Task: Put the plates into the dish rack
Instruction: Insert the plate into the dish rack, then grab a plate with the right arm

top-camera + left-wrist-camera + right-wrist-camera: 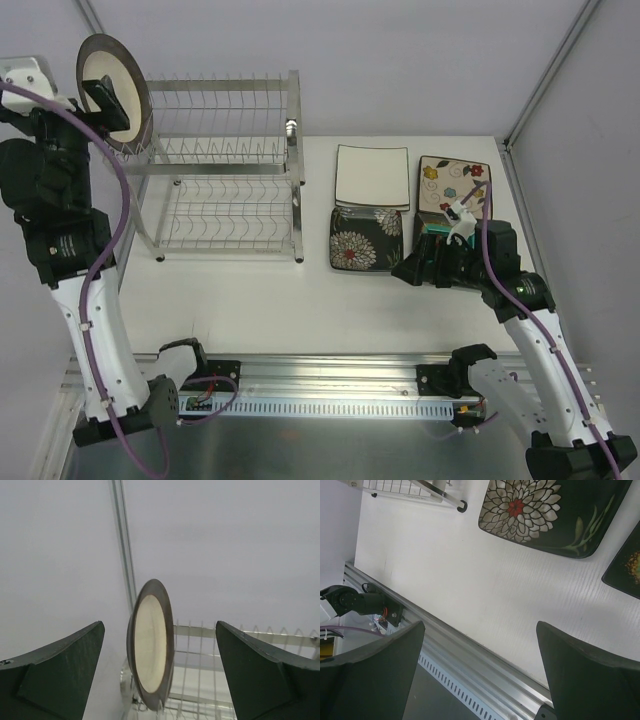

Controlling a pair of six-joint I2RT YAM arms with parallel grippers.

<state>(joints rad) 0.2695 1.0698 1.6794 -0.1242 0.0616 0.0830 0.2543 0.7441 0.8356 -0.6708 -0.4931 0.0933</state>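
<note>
Now the round plate (113,85) is standing on edge at the left end of the rack's (225,150) upper tier, above the far-left corner of the desk (250,300). Which slot is holding it I cannot tell. The left gripper (159,625) is hanging high beside it with its jaws spread wide. In the left wrist view the plate is showing between the two jaws, clear of both.

The other four plates are lying flat toward the far-right corner. The white plate (372,177) is sitting nearest the far edge, and the flowered plate (453,180) is lying just beside it toward the right edge. The black plate (366,238) is lying right against the white one's near side. The teal plate (432,229) is peeking out beside the black one, mostly hidden under the right arm.

The right gripper (480,625) is hovering over bare desk on the near side of the black plate, jaws wide apart and gripping nothing.
</note>
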